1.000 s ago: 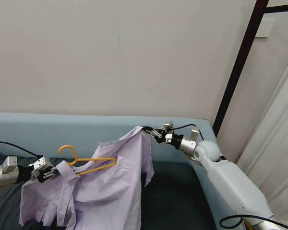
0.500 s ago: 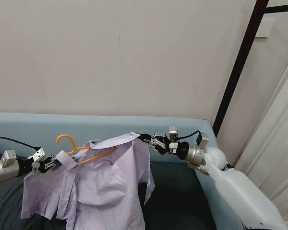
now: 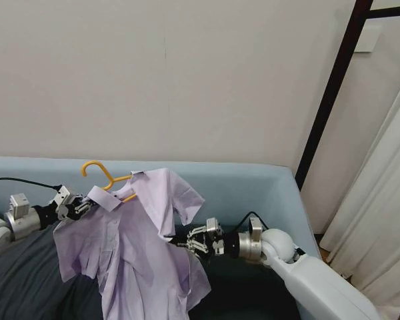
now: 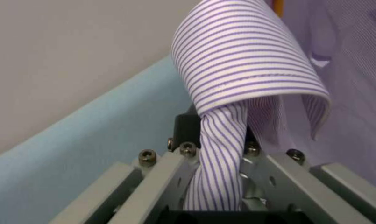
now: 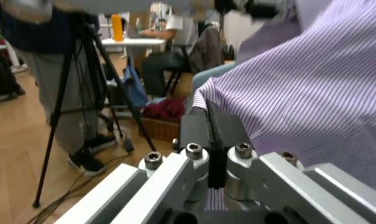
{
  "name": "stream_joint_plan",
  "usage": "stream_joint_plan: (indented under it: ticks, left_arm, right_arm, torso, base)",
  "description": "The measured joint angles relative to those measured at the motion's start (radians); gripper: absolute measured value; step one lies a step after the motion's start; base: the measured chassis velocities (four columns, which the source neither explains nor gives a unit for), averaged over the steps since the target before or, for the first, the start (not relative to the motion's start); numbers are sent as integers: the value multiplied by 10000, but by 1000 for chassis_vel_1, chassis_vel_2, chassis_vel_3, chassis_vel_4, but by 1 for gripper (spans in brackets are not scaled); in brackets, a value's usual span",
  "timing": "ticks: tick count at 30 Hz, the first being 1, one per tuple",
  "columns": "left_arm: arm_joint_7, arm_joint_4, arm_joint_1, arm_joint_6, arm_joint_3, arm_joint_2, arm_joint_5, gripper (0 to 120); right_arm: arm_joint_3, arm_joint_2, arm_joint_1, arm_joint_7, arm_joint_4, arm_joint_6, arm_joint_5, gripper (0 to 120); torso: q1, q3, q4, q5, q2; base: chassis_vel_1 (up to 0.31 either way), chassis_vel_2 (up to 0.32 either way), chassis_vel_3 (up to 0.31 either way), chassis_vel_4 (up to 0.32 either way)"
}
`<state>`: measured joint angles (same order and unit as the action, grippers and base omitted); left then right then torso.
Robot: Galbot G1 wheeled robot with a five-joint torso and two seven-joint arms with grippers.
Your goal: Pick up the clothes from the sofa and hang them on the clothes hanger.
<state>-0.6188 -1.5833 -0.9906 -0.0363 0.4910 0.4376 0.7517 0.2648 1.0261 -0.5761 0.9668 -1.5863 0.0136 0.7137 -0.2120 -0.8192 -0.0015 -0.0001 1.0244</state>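
My left claw (image 3: pixel 77 207) is closed tight on the collar of the shirt (image 3: pixel 130 250), my right claw (image 3: pixel 190 242) on its front edge. I should lift evenly so the hanger (image 3: pixel 104 175) cannot slip.

The shirt (image 3: pixel 140 247) hangs on the hanger (image 3: pixel 95 163) above the sofa (image 3: pixel 253 190).

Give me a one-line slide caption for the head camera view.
The left gripper and right gripper hold a purple shirt on a yellow hanger above the blue sofa.

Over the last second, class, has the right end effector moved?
Yes: the right end effector dropped down the sofa backrest toward the seat, shifting left, shut on the shirt.
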Motion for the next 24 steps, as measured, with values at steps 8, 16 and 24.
stream_joint_plan:
  ticks: [8,16,24]
  left_arm:
    - [478,-712,-159,61,139,-125,594,2]
    - [601,-1156,-551,91,306,-383,435,2]
    - [805,-728,-428,56,173,-488,-14,2]
  right_arm:
    - [672,197,27,-1033,748,-789,-725,0]
    - [649,244,23,-1921,1280,-1599,-871,22]
    - [-349,-181,-44,662,1233,-1867,-1075,53]
  torso:
    - [0,0,0,0,0]
    - [0,0,0,1,0]
    - [0,0,0,0,1]
  base:
    - [0,0,0,0]
    - [0,0,0,0]
    - [0,0,0,0]
